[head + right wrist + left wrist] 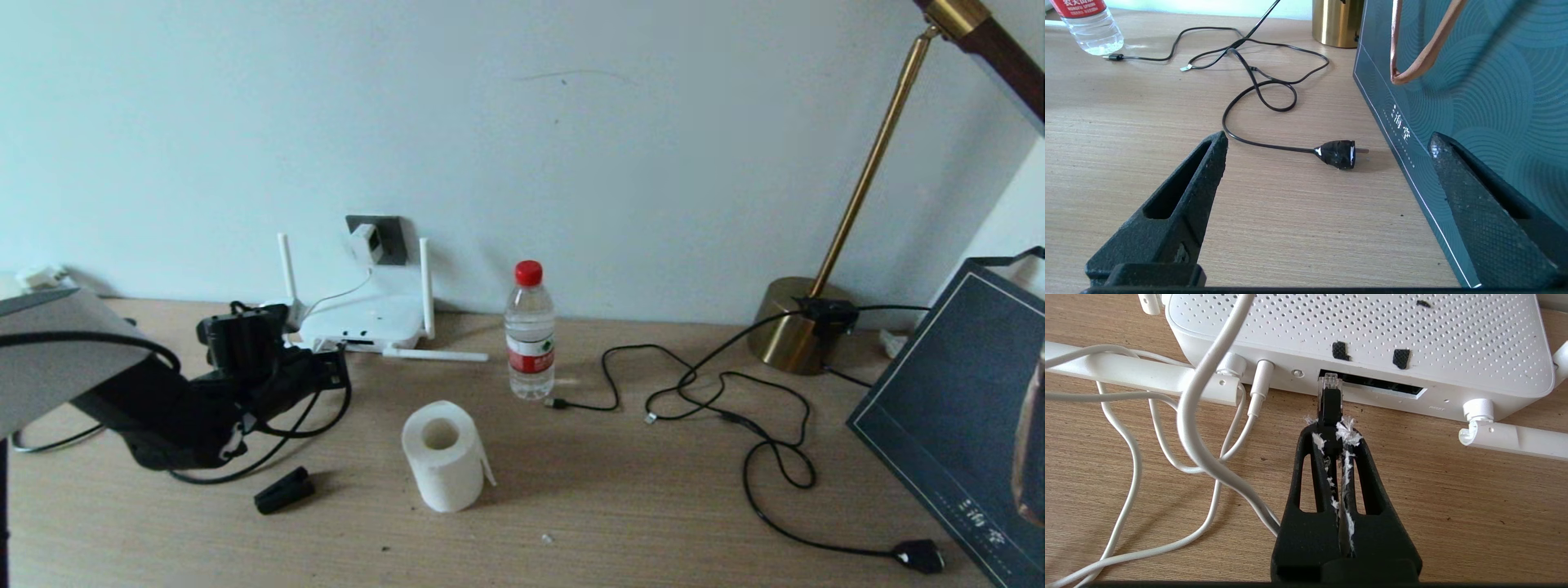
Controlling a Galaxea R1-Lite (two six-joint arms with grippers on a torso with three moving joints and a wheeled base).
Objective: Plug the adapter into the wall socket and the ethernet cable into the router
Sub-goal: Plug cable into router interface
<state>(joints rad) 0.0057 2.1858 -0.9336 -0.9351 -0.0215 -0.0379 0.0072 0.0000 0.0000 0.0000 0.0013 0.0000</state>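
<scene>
**deskwatcher:** Wooden desk (637, 506) against a plain pale wall, and I'm placing everything off the router (363, 322). Nearest the camera, in front of the router, a black clip-like thing (283, 490) and a toilet roll (445, 456) lie on the wood. The left arm reaches in low from the near left side, angled forward across the desk, and its left gripper (1329, 435) sits right in front of the router's port edge. Its jaws are clamped on the ethernet cable (1329, 406), just behind the plug.

**cable_guy:** How close is the plug?

**deskwatcher:** The clear tip is right at the mouth of the dark port strip, at its end nearest the white power cord (1200, 428). Can't tell from the wrist view whether it's inside or just touching. The rest of the black cable loops on the desk under the arm.

**cable_guy:** Adapter?

**deskwatcher:** Behind the router, on the wall: the adapter (365, 242) sits in the wall socket (384, 237), its thin cord dropping to the router.

**cable_guy:** Other arm?

**deskwatcher:** Well off to the router's right. The right gripper (1327, 192) hovers low over the desk with jaws spread wide, holding nothing, beside a dark gift bag (1474, 81), with a black plug (1337, 154) ahead of it. A water bottle (529, 331) stands right of the router, a brass lamp (796, 327) further right.
</scene>
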